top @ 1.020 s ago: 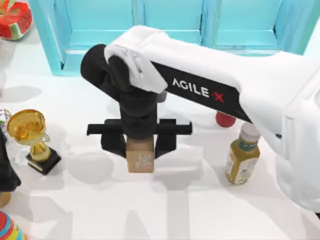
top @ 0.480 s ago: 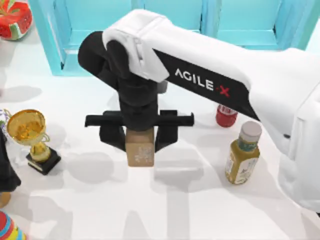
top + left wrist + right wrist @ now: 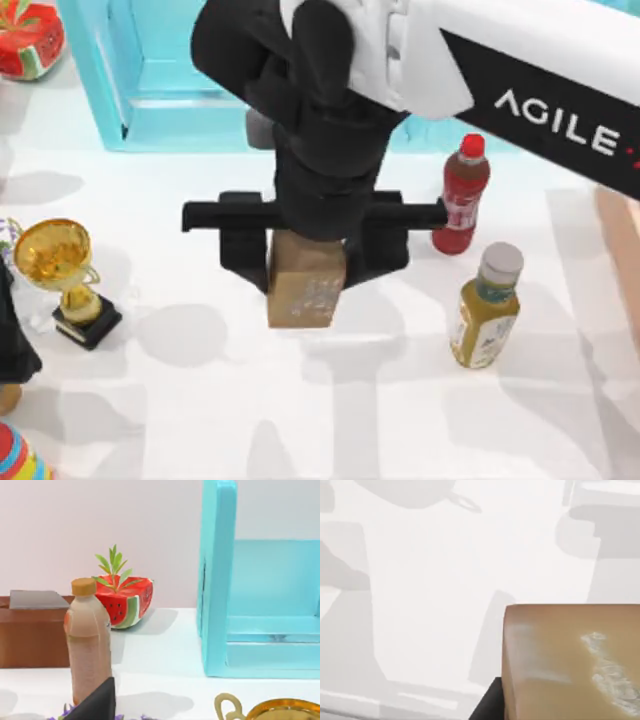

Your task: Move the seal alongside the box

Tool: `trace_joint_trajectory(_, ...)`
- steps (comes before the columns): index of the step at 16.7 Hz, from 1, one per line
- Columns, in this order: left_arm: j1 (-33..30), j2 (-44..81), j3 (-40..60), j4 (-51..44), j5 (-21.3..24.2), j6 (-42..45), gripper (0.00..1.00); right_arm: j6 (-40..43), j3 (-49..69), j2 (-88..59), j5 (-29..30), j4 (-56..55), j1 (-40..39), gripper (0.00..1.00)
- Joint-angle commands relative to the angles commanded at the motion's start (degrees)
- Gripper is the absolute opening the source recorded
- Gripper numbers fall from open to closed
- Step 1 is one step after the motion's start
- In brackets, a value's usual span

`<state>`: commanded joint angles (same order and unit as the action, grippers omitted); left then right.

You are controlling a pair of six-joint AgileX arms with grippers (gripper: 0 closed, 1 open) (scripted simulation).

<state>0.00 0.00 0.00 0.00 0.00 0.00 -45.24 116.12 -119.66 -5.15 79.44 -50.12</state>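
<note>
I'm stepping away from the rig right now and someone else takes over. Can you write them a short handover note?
Right claw: shut on the seal, near the middle of the table; in the top view the seal looks lifted off the surface, tilted slightly.
Left claw: parked at the table's left edge, beside the gold trophy.
Box: only a strip of its pinkish-tan rim shows at the table's right edge, past the red bottle and the yellow-green bottle.
Done: seal grasped and raised.
Left: carry it right, past the two bottles, set it down next to the box, release.
</note>
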Motion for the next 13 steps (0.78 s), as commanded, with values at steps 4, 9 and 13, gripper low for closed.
trace_joint_trajectory(4, 0.0, 0.0, 0.0, 0.0, 0.0, 0.0, 1.0, 7.28, -14.14, 16.75, -0.7, -0.74, 6.45, 0.0)
trace_joint_trajectory(9, 0.0, 0.0, 0.0, 0.0, 0.0, 0.0, 1.0, 18.31, -33.13, 31.15, 1.95, -1.04, 21.02, 0.0)
trace_joint_trajectory(13, 0.0, 0.0, 0.0, 0.0, 0.0, 0.0, 1.0, 24.68, -42.45, 35.2, 4.65, -0.97, 29.84, 0.0)
